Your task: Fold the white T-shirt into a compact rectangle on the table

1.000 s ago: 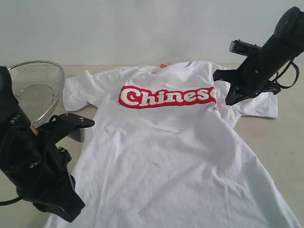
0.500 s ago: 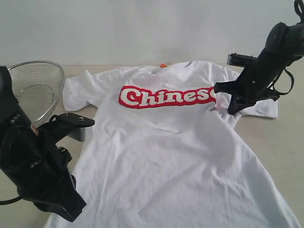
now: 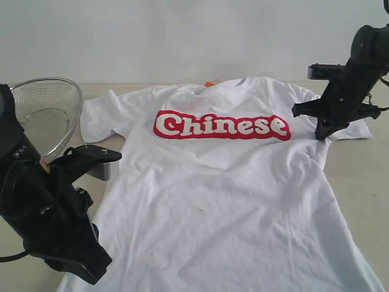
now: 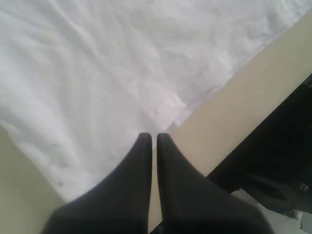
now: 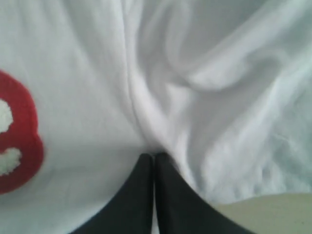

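Note:
The white T-shirt lies spread face up on the table, its red band of lettering fully readable and an orange neck tag at the collar. My right gripper is shut, its tips pressed onto the cloth by the right sleeve seam. In the right wrist view a raised fold of shirt runs up to the right gripper. My left gripper is shut with nothing in it, over the shirt's hem corner at the near left.
A wire mesh bowl stands at the back left, behind the bulky left arm. Bare tabletop borders the hem, and more shows right of the shirt. A pale wall closes off the far edge.
My right gripper has moved right across the chest, and the bunched cloth went with it. The last letters of the red band now show and the right sleeve lies farther out. The left arm stayed put.

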